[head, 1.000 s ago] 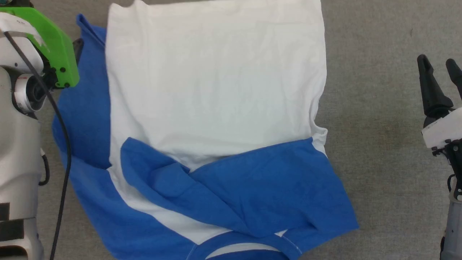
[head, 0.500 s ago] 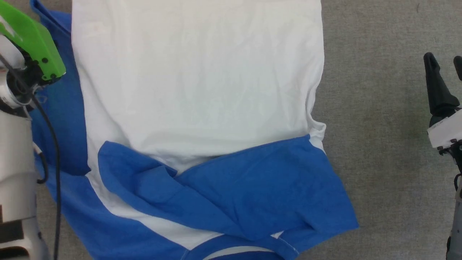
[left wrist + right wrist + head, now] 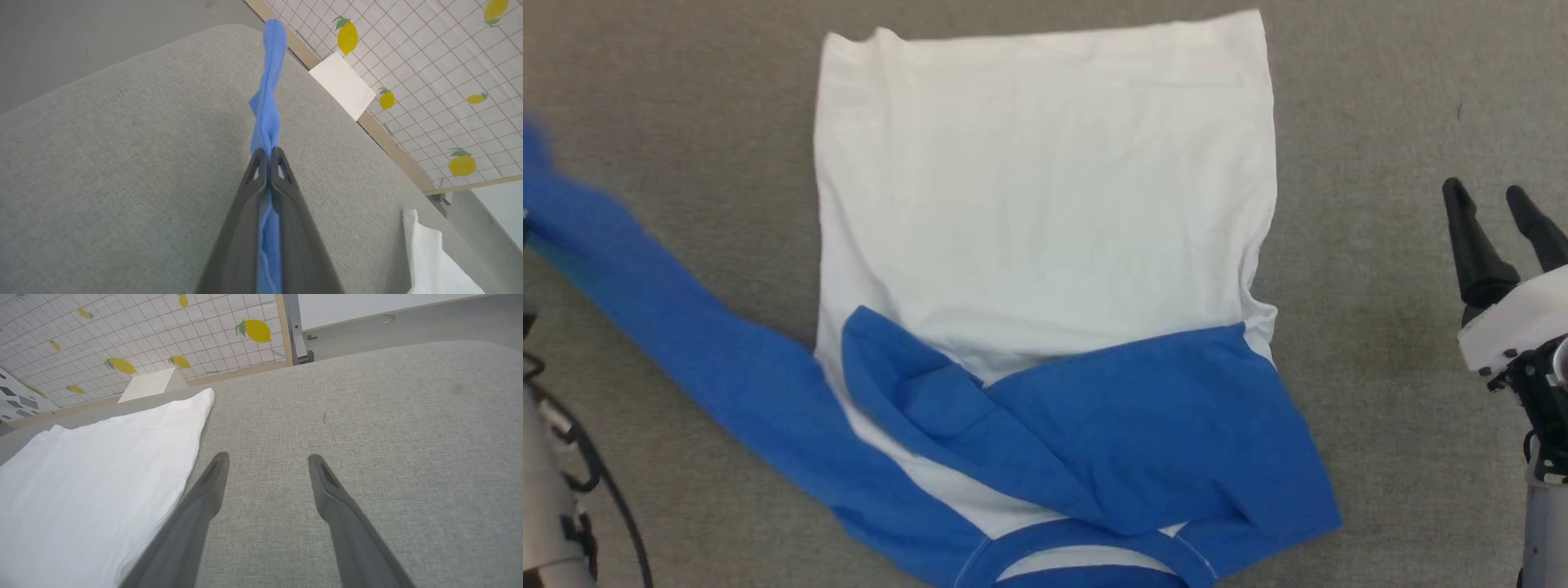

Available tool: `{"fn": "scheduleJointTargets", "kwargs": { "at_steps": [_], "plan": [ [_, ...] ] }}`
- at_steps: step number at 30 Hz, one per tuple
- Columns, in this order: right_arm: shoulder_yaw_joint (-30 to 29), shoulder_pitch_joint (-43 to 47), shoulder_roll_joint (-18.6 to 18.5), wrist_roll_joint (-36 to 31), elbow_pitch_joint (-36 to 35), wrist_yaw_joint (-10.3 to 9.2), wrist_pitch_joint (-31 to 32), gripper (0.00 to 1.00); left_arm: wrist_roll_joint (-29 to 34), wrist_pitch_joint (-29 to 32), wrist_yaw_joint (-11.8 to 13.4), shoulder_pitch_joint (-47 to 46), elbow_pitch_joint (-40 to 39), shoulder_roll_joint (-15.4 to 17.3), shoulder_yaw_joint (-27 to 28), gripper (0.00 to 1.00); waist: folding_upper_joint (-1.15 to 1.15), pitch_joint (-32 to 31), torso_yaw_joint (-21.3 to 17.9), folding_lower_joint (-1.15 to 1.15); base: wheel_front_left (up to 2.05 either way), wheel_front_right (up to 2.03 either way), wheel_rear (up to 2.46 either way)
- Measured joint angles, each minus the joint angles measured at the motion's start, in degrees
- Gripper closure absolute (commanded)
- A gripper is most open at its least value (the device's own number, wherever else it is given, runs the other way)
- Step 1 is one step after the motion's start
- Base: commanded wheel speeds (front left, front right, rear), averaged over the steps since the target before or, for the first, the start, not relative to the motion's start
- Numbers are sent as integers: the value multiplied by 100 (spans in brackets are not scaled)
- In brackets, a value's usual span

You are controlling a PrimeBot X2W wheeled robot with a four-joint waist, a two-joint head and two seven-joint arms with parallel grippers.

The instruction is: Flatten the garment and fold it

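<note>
The garment (image 3: 1045,204) lies on the grey table, white body spread flat toward the far side, hem farthest from me. One blue sleeve (image 3: 1143,425) is folded across its near part, above the blue neckband (image 3: 1086,543). The other blue sleeve (image 3: 670,327) stretches out to the left edge of the head view, blurred. In the left wrist view my left gripper (image 3: 268,152) is shut on that sleeve's fabric (image 3: 267,102), which stands up past the fingertips. My right gripper (image 3: 1486,192) hangs open over bare table right of the garment, beside its white edge (image 3: 94,477).
The grey padded table (image 3: 1388,122) ends in a rounded far edge (image 3: 171,45). Beyond it stand a lemon-patterned tiled wall (image 3: 429,61) and a white box (image 3: 151,384). My left arm's pale forearm and black cable (image 3: 547,490) sit at the lower left.
The left gripper has shut on the blue left sleeve and drawn it out leftward, unbunching it. Its green wrist part has left the head view, which has shifted. The right gripper stays open.
</note>
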Motion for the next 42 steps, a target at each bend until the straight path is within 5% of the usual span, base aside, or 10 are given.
{"fn": "scheduleJointTargets", "kwargs": {
  "at_steps": [5, 12, 18, 26, 42],
  "plan": [
    [25, 129, 90, -12, 121, 0, -11, 0, -49, -435, -37, 303, 82, 141, 356, 100, 0, -401, 155, 0, 0, 0, 0],
    [45, 306, 205, -41, 288, 0, -77, 0, -25, -676, -516, 588, -277, 103, 92, 100, 0, -922, 286, 0, 0, 0, 0],
    [57, 469, 266, -41, 409, 0, -118, 0, 121, -803, -790, 1012, -929, -442, -587, 100, 0, -1323, 302, 0, 0, 0, 0],
    [4, 700, 342, -42, 444, 0, -158, 0, 359, -645, -1107, 1609, -1686, -1548, -2302, 100, 0, -1746, 251, 0, 0, 0, 0],
    [-35, 799, 385, -41, 467, 0, -158, 0, -330, -544, -1360, 1805, -970, -1657, -6166, 100, 0, -1698, -95, 0, 0, 0, 0]
  ]
}}
